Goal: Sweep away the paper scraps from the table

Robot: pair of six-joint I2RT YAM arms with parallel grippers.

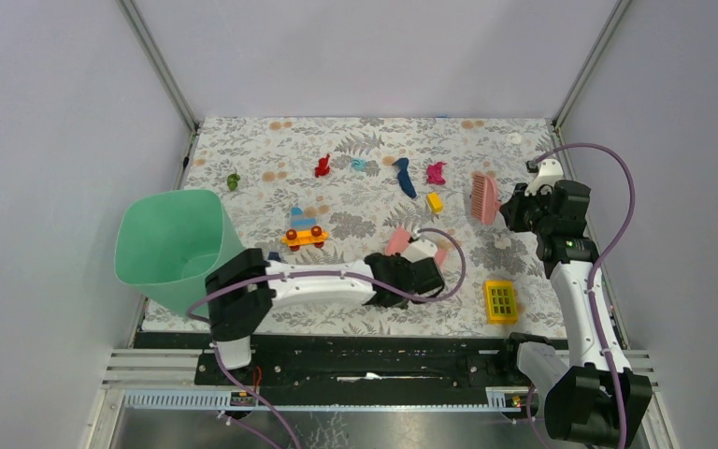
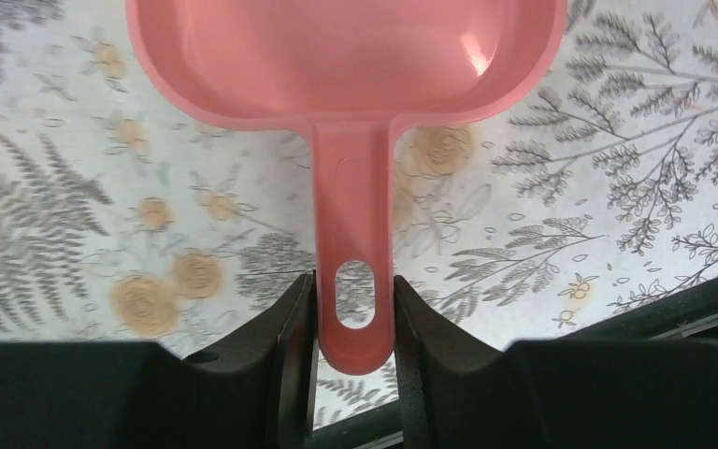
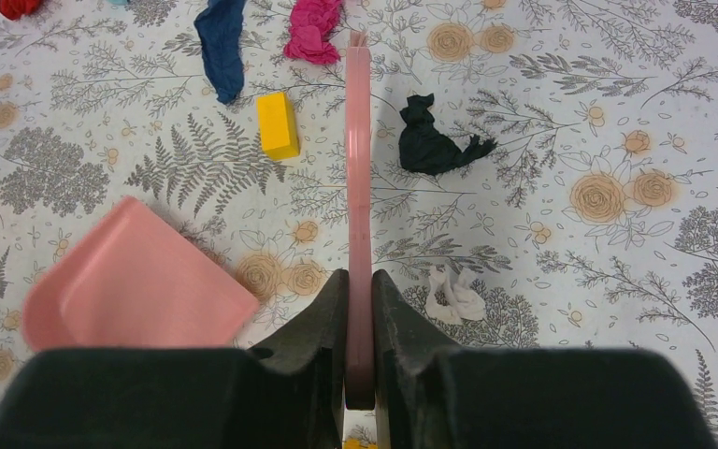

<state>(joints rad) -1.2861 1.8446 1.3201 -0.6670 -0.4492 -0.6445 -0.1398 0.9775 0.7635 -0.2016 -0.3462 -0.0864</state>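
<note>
My left gripper (image 1: 423, 266) is shut on the handle (image 2: 353, 234) of the pink dustpan (image 1: 398, 242), whose pan (image 2: 346, 56) is just above the leaf-printed table (image 1: 355, 201). My right gripper (image 1: 516, 208) is shut on the pink brush (image 1: 484, 196), seen edge-on in the right wrist view (image 3: 359, 140). Paper scraps lie at the far side: green (image 1: 233, 181), red (image 1: 323, 166), teal (image 1: 359, 165), navy (image 1: 405, 176) and magenta (image 1: 436, 172). The right wrist view shows the navy scrap (image 3: 222, 47), the magenta scrap (image 3: 313, 28), a black scrap (image 3: 435, 140) and a white scrap (image 3: 456, 295).
A mint-green bin (image 1: 170, 245) stands at the left edge. A toy car (image 1: 304, 232) sits mid-table. A small yellow block (image 1: 435, 201) lies near the brush. A yellow block with a grid of holes (image 1: 500, 300) lies at the near right. Grey walls enclose the table.
</note>
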